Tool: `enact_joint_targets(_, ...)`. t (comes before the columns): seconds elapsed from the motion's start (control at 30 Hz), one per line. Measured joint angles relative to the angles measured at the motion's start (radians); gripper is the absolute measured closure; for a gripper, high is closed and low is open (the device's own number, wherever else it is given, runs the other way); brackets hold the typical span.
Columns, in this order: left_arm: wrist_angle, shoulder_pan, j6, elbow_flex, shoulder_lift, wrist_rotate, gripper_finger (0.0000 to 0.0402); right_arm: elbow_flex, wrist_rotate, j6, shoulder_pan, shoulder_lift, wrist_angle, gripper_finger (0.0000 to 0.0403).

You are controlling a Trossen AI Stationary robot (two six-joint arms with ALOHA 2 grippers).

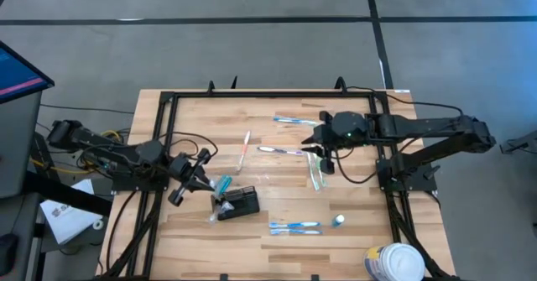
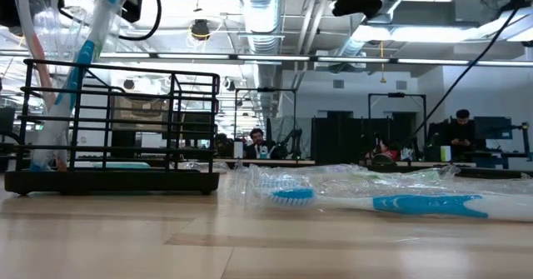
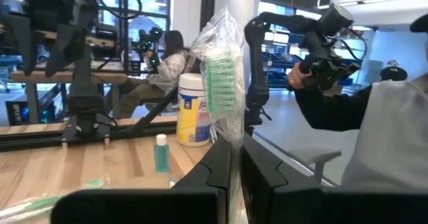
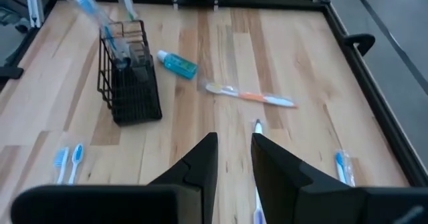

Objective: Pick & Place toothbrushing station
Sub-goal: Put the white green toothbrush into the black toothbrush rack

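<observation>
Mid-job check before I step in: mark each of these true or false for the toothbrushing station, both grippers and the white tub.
1. The toothbrushing station stands upright on the table. True.
2. The left gripper is empty. False: its jaws are shut on a wrapped toothbrush with green bristles.
3. The white tub sits inside the station. False: it stands apart from it, near the table corner on the right arm's side.
4. The right gripper holds nothing. True: its jaws are slightly apart above bare wood.
5. The station has no brush in it. False: a blue toothbrush stands in it.
</observation>
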Motion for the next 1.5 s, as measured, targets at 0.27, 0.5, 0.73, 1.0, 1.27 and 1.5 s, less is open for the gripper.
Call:
enact_joint_targets(0.27, -0.003, -0.049, 0.063, 0.000, 0.013, 0.000, 0.0395, 0.000, 0.002, 0.002, -0.002, 0.021, 0.018, 0.0321)
enact_joint_targets(0.5, 0.000, -0.056, 0.072, -0.023, 0.017, -0.009, 0.0395, -0.001, 0.002, 0.002, -0.001, 0.023, 0.022, 0.0321)
enact_joint_targets(0.73, 0.157, -0.062, 0.062, -0.129, 0.018, -0.016, 0.0395, -0.001, 0.002, 0.000, 0.000, 0.023, 0.024, 0.0321)
enact_joint_targets(1.0, 0.257, -0.062, 0.060, -0.212, 0.017, -0.017, 0.0395, -0.001, 0.002, 0.000, 0.000, 0.023, 0.023, 0.0321)
enact_joint_targets(1.27, 0.281, -0.062, 0.063, -0.225, 0.027, -0.017, 0.0395, -0.001, 0.002, 0.000, 0.000, 0.023, 0.024, 0.0321)
enact_joint_targets(1.5, 0.284, -0.062, 0.063, -0.225, 0.115, -0.052, 0.0395, -0.001, 0.002, 0.000, 0.000, 0.023, 0.027, 0.0321)
